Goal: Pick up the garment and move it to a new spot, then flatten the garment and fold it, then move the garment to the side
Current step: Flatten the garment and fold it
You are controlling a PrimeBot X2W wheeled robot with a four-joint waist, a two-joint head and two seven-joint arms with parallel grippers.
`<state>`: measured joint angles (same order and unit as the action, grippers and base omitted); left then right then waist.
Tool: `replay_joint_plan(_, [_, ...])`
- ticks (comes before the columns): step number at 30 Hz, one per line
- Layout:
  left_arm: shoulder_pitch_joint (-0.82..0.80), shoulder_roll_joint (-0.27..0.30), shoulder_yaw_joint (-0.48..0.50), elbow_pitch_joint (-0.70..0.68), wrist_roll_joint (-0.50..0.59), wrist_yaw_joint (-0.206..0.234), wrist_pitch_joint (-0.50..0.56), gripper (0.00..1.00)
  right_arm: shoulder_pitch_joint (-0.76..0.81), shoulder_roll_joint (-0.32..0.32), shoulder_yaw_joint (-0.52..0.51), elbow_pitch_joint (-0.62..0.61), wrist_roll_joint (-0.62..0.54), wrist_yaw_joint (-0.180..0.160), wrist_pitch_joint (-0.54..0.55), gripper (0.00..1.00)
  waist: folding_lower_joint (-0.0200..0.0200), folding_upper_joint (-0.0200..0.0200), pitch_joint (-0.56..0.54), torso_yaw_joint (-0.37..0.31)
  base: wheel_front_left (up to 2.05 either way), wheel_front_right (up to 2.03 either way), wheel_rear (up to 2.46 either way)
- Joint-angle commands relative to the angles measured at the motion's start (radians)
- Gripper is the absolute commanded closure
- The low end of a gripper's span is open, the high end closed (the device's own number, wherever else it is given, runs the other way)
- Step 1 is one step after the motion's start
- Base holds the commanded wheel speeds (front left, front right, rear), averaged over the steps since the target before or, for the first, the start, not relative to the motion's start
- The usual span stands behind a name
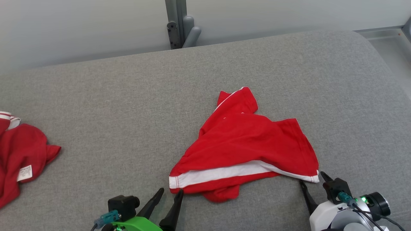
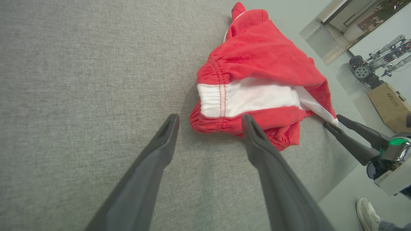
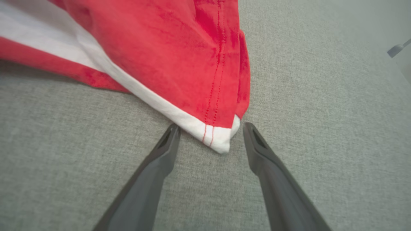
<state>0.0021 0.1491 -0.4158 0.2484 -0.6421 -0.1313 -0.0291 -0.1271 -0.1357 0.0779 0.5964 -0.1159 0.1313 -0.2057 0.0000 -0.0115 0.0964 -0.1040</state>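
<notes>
The garment (image 1: pixel 247 144) is a pair of red shorts with a white stripe, lying loosely crumpled on the grey cushion (image 1: pixel 128 106), a little right of centre. My left gripper (image 1: pixel 170 191) stands open at the garment's near left corner, by the elastic waistband (image 2: pixel 221 96); the red edge lies between its fingertips (image 2: pixel 208 119). My right gripper (image 1: pixel 313 179) is open at the near right corner. The white-hemmed tip of the garment (image 3: pixel 218 141) lies in the gap between its fingers (image 3: pixel 210 128). Neither gripper holds anything.
A second red garment (image 1: pixel 19 160) with a white label lies at the cushion's left edge. A grey metal post (image 1: pixel 179 22) stands behind the cushion. In the left wrist view a person's shoe (image 2: pixel 366 210) and a cardboard box (image 2: pixel 388 106) are on the floor past the cushion's edge.
</notes>
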Motion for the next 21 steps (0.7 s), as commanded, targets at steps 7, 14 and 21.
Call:
replay_joint_plan(7, [-0.050, 0.027, -0.048, 0.041, -0.058, 0.001, -0.013, 0.00, -0.029, 0.006, 0.010, 0.035, 0.011, -0.001, -0.023, 0.07, 0.0000, 0.0115, 0.003, -0.003, 0.00, 0.00, 0.00])
replay_joint_plan(14, [-0.065, 0.037, -0.075, 0.032, -0.144, 0.001, -0.007, 0.00, -0.043, 0.007, 0.017, 0.052, 0.017, -0.001, -0.032, 0.04, 0.0000, 0.0115, 0.007, -0.008, 0.00, 0.00, 0.00])
replay_joint_plan(21, [-0.086, 0.052, -0.095, 0.029, -0.219, 0.001, -0.009, 0.00, -0.051, 0.011, 0.028, 0.070, 0.020, -0.001, -0.037, 0.13, 0.0000, 0.0115, 0.007, -0.012, 0.00, 0.00, 0.00])
